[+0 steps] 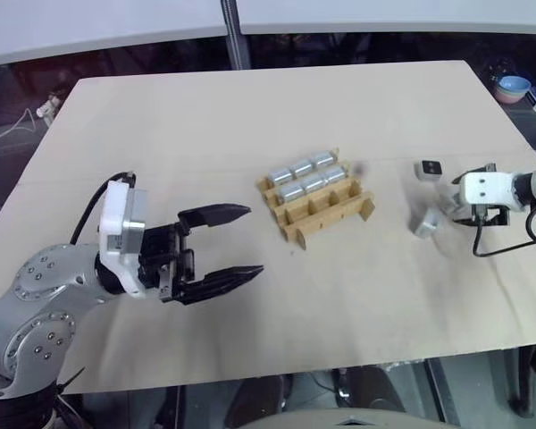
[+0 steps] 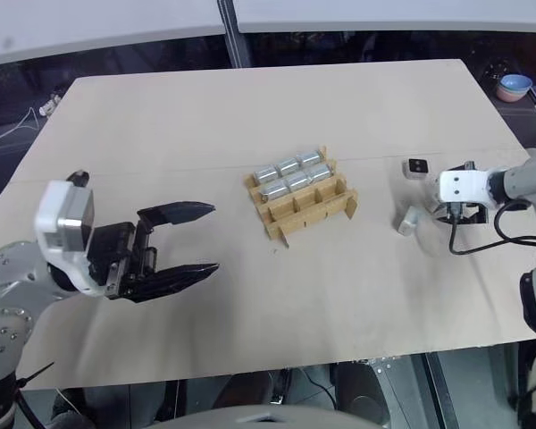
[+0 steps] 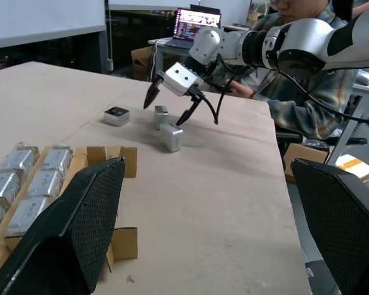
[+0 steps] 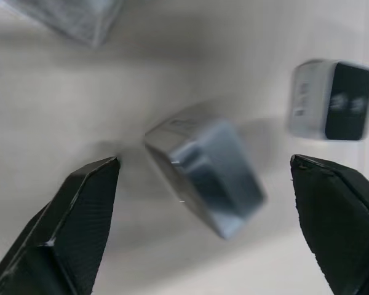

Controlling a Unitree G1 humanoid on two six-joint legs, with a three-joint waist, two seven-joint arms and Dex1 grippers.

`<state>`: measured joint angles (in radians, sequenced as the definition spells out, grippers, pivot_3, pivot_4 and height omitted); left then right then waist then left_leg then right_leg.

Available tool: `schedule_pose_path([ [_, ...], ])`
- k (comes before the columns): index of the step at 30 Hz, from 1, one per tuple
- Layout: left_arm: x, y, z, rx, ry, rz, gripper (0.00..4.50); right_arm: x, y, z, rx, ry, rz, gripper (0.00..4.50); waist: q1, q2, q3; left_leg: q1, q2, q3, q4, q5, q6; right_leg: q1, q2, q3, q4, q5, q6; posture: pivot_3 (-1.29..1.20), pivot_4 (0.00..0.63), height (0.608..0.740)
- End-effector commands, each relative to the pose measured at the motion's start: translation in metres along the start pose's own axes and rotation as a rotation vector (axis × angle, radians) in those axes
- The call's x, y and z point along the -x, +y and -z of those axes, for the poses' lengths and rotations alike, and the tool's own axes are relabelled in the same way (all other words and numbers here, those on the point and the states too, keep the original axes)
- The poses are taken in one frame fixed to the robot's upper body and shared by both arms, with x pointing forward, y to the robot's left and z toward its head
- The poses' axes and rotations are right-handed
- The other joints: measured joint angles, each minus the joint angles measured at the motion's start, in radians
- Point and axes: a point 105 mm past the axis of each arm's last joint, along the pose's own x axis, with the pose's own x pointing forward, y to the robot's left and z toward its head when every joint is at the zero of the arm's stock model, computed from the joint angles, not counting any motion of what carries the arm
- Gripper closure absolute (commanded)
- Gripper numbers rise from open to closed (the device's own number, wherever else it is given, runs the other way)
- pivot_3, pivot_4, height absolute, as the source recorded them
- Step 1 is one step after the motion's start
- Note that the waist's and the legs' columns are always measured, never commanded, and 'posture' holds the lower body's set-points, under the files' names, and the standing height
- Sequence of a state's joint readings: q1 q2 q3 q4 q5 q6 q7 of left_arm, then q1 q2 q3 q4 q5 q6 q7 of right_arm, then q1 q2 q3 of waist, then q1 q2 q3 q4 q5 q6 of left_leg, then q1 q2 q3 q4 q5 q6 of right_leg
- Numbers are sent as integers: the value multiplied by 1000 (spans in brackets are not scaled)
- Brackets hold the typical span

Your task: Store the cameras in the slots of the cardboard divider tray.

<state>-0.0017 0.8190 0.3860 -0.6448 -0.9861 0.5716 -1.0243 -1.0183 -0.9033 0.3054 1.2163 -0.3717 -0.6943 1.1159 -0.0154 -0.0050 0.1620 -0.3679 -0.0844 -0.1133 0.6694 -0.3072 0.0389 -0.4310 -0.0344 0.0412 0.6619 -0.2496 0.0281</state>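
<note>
The right gripper (image 3: 170,106) hangs over a loose cluster of cameras near the table's (image 1: 250,116) right edge, jaws spread and empty with one black finger on either side of the middle camera (image 4: 204,173), which sits between and just ahead of the tips, not yet touched. That camera lies skewed — its long axis runs diagonally across the gap between the fingers rather than square to them, so I judge a closing pinch would meet corners unless the wrist turns first. A second camera (image 1: 425,221) lies toppled just beside the fingers on the tray side, and a third, lens-up camera (image 1: 430,168) rests just beyond the gripper's far side. The cardboard divider tray (image 1: 317,201) stands well apart from this gripper, toward the table's middle, with six silver cameras already filling its two far rows and the near row empty. The left gripper (image 1: 221,243) hovers wide open and empty on the tray's other side; it lies far from the loose cameras, so the right arm is the nearer one. From the head views the right fingers are largely hidden behind the white wrist block, and the wrist close-up is smeared — which face of the middle camera points up is hard to make out.
</note>
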Motion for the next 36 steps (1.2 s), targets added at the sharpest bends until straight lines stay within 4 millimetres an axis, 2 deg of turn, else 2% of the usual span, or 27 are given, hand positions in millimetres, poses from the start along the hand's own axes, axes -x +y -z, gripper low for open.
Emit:
schedule_pose_path([
  [1, 1, -6, -9, -50, -21, 1, 0, 8, -10, 0, 29, 20, 37, 1796, 0, 0, 0, 0, 0, 0, 0, 0, 0, 0, 0, 0, 0, 0, 0, 0, 150, 740],
  [2, 1, -6, -9, -49, -20, -2, 0, 8, -10, 0, 32, 19, 36, 2165, 0, 0, 0, 0, 0, 0, 0, 0, 0, 0, 0, 0, 0, 0, 0, 0, 150, 740],
  [4, 1, -6, -9, -49, -19, -7, 0, 9, -9, 1, 41, 20, 30, 3232, -3, -1, -1, 1, 0, 0, 0, 0, 0, 0, 0, 0, 1, 0, 0, 0, 150, 740],
  [5, 2, -6, -9, -48, -19, -9, 0, 11, -9, 1, 45, 18, 28, 3583, -5, -1, -1, 2, 0, 0, 0, 0, 0, 1, 0, 0, 1, 0, 0, 0, 150, 740],
  [8, 3, -6, -7, -43, -16, -21, 0, 25, -11, -3, 36, -25, 15, 3583, -8, 0, 0, 2, 0, 2, 1, 0, 0, 1, 0, 2, 2, 0, 0, 0, 150, 740],
  [11, 6, -4, -4, -34, -11, -38, 0, 40, -31, -29, -95, -220, 71, 3583, -9, 1, 0, 2, 0, 2, 0, 0, 0, 1, 1, 2, 2, 0, 0, 0, 150, 740],
  [13, 11, -6, 3, -21, 6, -56, 0, 46, -46, -83, -124, -451, 77, 3583, -9, 1, 0, 2, 1, 2, 0, 0, 0, 1, 0, 2, 2, 0, 0, 0, 150, 740],
  [15, 16, -8, 10, -1, 16, -82, 0, 32, -40, -144, -32, -607, 23, 3583, -24, 2, 0, 2, 2, 2, 0, 0, 0, 1, 1, 2, 1, 0, 0, 0, 150, 740],
  [17, 19, -9, 13, 4, 26, -94, 0, 23, -30, -175, -5, -672, -11, 3583, -28, 2, 0, 3, 2, 1, -1, 0, 0, 0, 2, 3, 2, 0, 0, 0, 150, 740],
  [20, 25, -11, 17, 4, 45, -114, 0, 0, -28, -221, 24, -767, -25, 3583, -17, 2, 0, 1, 2, 0, 0, 0, 0, 0, 2, 1, 3, 0, 0, 0, 150, 740],
  [22, 29, -13, 17, 4, 47, -133, 0, -16, -25, -239, 80, -778, -33, 3583, -6, 2, 0, 1, 0, 0, 1, 0, 0, 0, 1, 0, 2, 0, 0, 0, 150, 740],
  [24, 33, -15, 17, 3, 53, -152, 0, -26, -21, -247, 121, -777, -52, 3583, 6, 2, 0, 0, 0, -1, 2, 0, 0, 0, 0, 0, 1, 0, 0, 0, 150, 740],
  [28, 39, -18, 19, 3, 65, -187, 0, -33, -20, -257, 152, -791, -75, 3583, 13, 2, -1, -2, -1, -5, 2, 0, 0, 0, -1, -5, -1, 0, 0, 0, 150, 740],
  [36, 44, -25, 21, 4, 65, -244, 0, -52, -7, -252, 268, -726, -162, 3583, -5, 2, -1, -1, 0, -4, 1, 0, 0, 0, 0, -3, 1, 0, 0, 0, 150, 740],
])
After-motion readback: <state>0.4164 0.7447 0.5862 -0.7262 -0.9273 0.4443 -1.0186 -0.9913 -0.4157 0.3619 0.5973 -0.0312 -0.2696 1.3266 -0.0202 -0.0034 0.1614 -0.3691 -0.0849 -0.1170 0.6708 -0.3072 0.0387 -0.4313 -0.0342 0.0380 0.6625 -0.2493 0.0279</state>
